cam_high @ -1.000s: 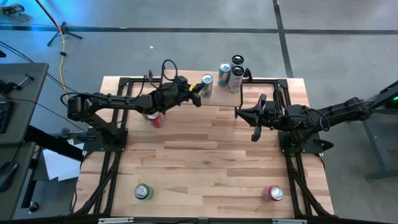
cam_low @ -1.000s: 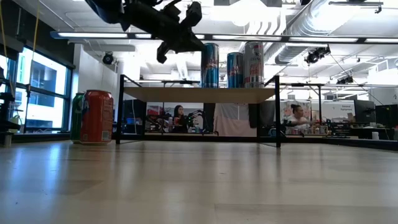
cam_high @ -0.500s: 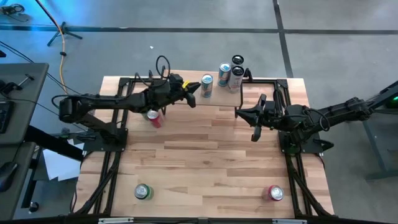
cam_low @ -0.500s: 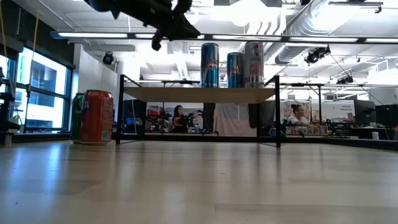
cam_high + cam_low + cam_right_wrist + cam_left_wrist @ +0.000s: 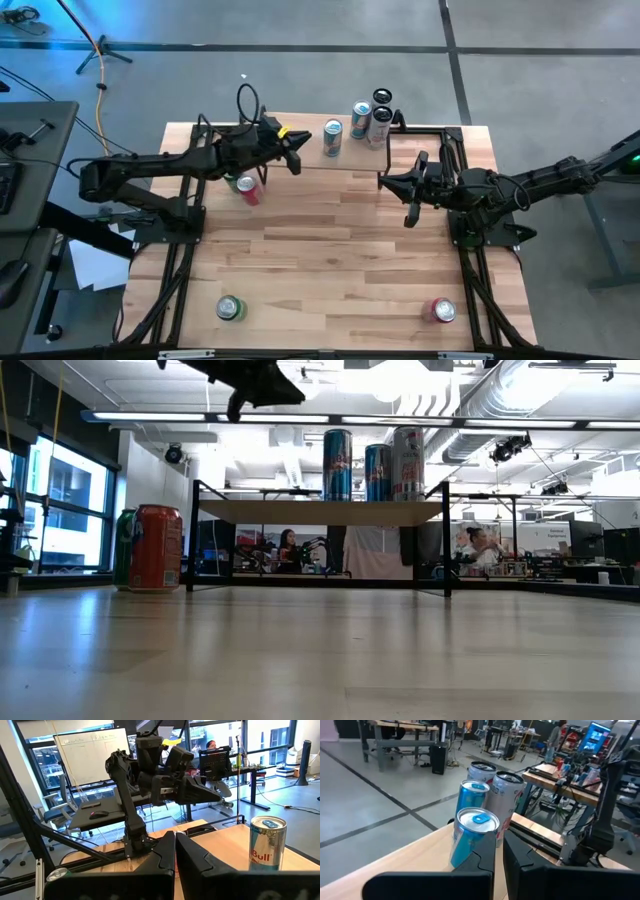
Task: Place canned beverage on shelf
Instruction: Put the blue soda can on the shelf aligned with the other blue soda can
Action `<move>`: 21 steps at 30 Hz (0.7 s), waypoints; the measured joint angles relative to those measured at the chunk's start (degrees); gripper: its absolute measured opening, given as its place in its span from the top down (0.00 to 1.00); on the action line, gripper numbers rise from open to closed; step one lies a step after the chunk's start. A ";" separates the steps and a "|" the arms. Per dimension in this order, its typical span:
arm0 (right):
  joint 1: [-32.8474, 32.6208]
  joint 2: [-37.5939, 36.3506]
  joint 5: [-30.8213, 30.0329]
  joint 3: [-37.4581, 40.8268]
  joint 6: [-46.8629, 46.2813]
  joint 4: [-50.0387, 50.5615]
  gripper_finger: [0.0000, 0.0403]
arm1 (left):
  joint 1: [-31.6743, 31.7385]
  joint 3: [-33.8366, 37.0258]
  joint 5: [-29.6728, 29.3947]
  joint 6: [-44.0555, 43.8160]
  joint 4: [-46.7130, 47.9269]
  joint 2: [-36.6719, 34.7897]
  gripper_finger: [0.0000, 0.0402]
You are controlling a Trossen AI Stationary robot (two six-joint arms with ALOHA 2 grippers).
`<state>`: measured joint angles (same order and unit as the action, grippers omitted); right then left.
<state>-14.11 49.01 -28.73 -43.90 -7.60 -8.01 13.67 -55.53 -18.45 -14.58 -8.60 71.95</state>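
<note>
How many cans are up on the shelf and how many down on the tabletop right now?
Shelf cans: 4
Tabletop cans: 4
Total: 8

Four cans [image 5: 357, 122] on shelf [image 5: 420, 150]

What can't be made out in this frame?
- Green can, low view: mostly hidden behind the red can.
- Left claw, low view: arm cut off by the top edge.
- Rearmost can on the shelf, left wrist view: only its top shows behind the nearer cans.
</note>
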 joint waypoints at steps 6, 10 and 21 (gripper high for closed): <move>-0.02 0.00 -0.02 0.00 -0.02 0.02 1.00 | -0.23 0.23 1.96 -0.04 -0.16 0.08 1.00; -0.02 0.00 -0.01 0.00 -0.04 0.02 1.00 | -0.97 2.52 2.07 -0.21 -3.24 0.11 1.00; -0.02 0.00 0.03 0.00 -1.36 0.11 1.00 | -2.49 7.96 2.88 -3.00 -9.31 0.11 1.00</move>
<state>-14.13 49.01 -28.71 -43.90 -8.95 -7.90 11.18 -47.57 -15.57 -17.58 -17.91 72.05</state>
